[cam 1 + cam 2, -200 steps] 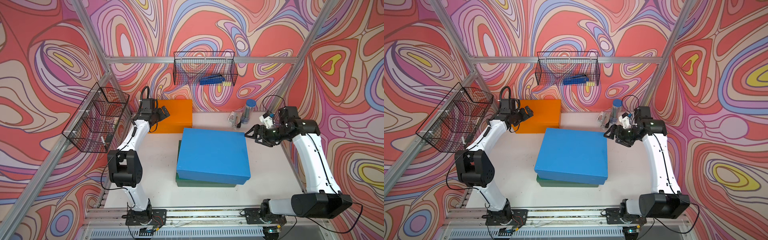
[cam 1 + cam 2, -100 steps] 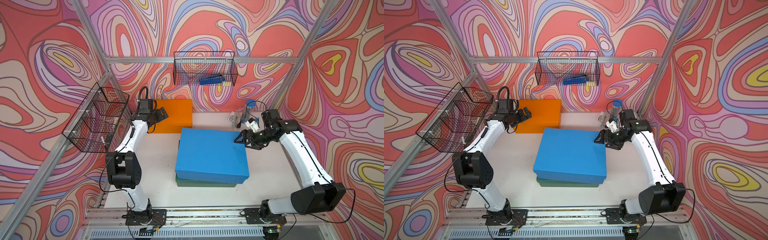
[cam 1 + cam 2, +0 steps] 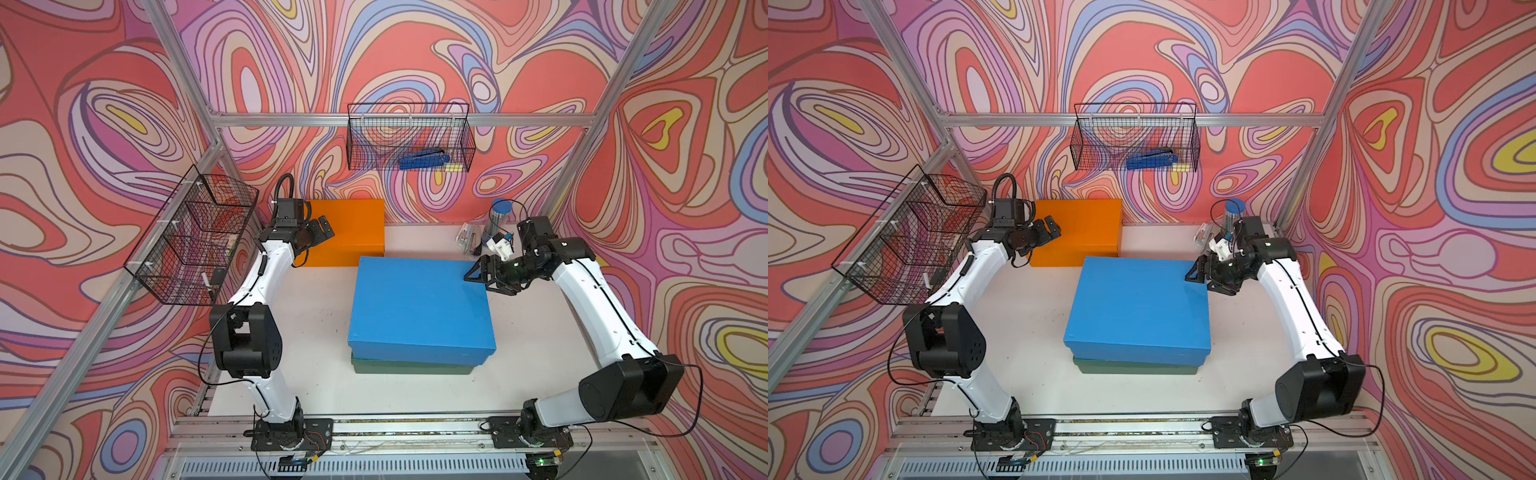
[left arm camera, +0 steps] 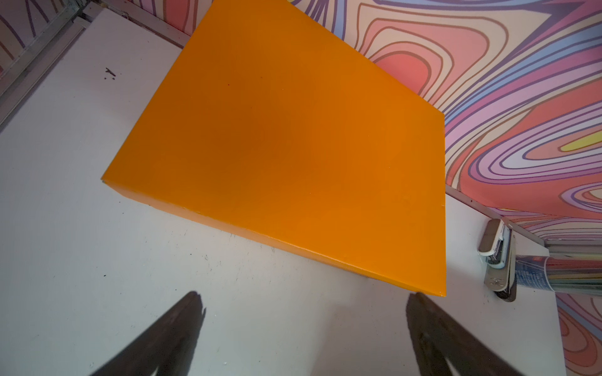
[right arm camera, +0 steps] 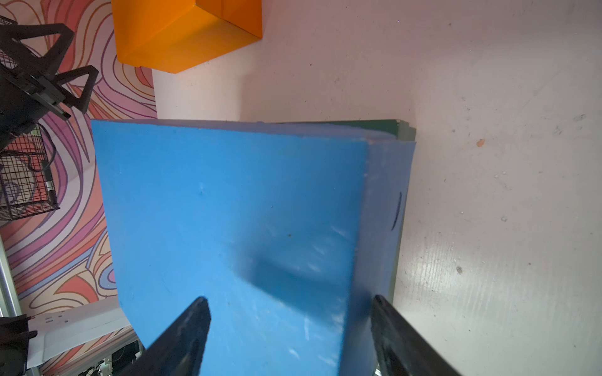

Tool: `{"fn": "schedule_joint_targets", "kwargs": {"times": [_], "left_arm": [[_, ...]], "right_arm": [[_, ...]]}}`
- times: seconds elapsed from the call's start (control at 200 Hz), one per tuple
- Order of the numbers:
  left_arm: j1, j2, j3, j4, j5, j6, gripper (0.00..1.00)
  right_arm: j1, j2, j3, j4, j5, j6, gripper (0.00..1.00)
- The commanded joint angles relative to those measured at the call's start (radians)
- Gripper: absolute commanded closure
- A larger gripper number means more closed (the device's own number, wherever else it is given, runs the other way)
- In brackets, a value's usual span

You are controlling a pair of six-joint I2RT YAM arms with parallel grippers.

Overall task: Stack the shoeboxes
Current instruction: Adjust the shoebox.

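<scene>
Right gripper [image 3: 478, 279]: jaws apart astride the far right corner of the blue shoebox [image 3: 419, 307]; whether they pinch it I cannot tell. That box lies askew on the dark green shoebox [image 3: 411, 368]. A stapler [image 3: 465, 237] and pen tube [image 3: 498, 216] stand just behind. Left gripper [image 4: 303, 294], jaws wide, hovers beside the orange shoebox [image 3: 353, 232] at the back wall

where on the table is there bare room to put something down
Bare: the strip between the left arm and the blue box; the front strip before the green box; the patch under the right arm. Crowded: back right corner, with stapler, pen tube and right claw.
</scene>
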Motion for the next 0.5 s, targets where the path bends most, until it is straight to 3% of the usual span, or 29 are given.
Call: {"fn": "schedule_joint_targets", "kwargs": {"times": [0.0, 0.491], "left_arm": [[0.01, -0.037, -0.01, -0.031, -0.017, 0.023, 0.0], [0.021, -0.041, -0.001, -0.06, -0.057, 0.058, 0.0]], "right_arm": [[0.005, 0.026, 0.023, 0.025, -0.015, -0.004, 0.21], [0.007, 0.073, 0.045, 0.084, -0.056, 0.008, 0.21]]}}
